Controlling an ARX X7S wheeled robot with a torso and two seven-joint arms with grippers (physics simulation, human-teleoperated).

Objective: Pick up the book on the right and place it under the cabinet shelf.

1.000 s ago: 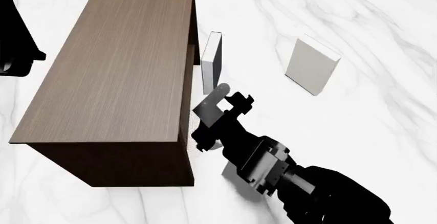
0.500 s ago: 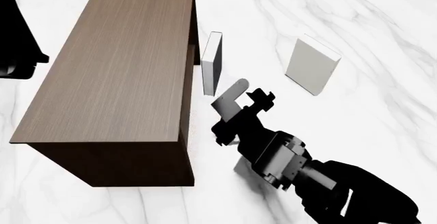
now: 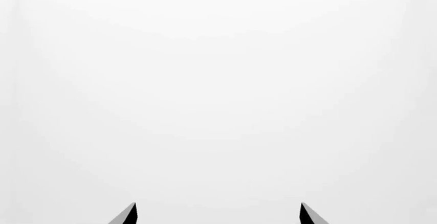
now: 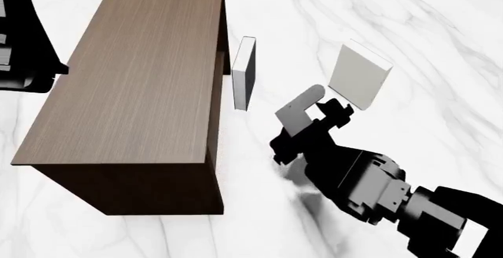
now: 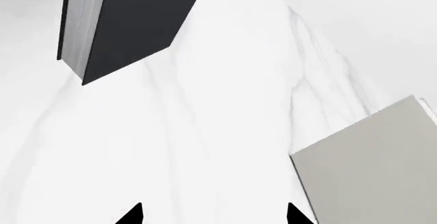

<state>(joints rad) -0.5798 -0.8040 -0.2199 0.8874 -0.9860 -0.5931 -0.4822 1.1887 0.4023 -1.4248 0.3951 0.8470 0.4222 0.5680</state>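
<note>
Book upright (long axis vertical), face toward right gripper, jaws open.

You've got a white marble counter with grey veins under everything. A slim book with a dark grey face stands upright on it, pale spine up, just beside the long brown box's right side. In your right wrist view that dark-faced book shows greyish page edges along one side.
</note>
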